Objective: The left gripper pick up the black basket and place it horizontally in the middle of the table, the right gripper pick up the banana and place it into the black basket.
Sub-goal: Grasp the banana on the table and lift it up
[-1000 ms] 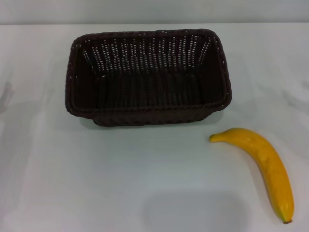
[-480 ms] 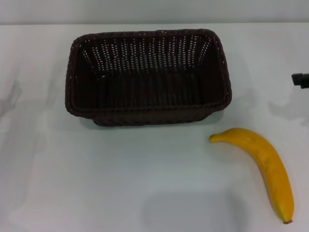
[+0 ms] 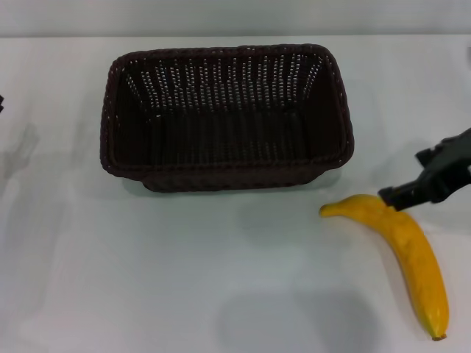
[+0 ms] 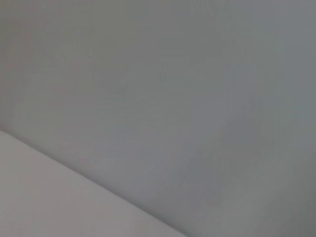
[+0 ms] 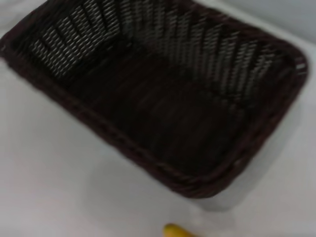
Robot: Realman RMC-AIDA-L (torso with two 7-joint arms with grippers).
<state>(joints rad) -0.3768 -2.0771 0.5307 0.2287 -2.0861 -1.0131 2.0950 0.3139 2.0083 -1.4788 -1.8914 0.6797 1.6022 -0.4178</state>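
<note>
The black basket (image 3: 224,114) stands empty and lengthwise across the middle of the white table (image 3: 184,272); it also fills the right wrist view (image 5: 158,98). The banana (image 3: 408,254) lies on the table to the front right of the basket, its stem end toward it; its tip shows in the right wrist view (image 5: 177,231). My right gripper (image 3: 403,176) reaches in from the right edge, jaws open, just above the banana's stem end and not holding anything. My left gripper is only a dark sliver at the left edge (image 3: 1,103).
A grey wall runs behind the table's far edge (image 3: 235,35). The left wrist view shows only this wall and a bare strip of tabletop (image 4: 49,207).
My right gripper has come in from the right edge, moving down and left to the banana's stem end. The basket and banana have not moved.
</note>
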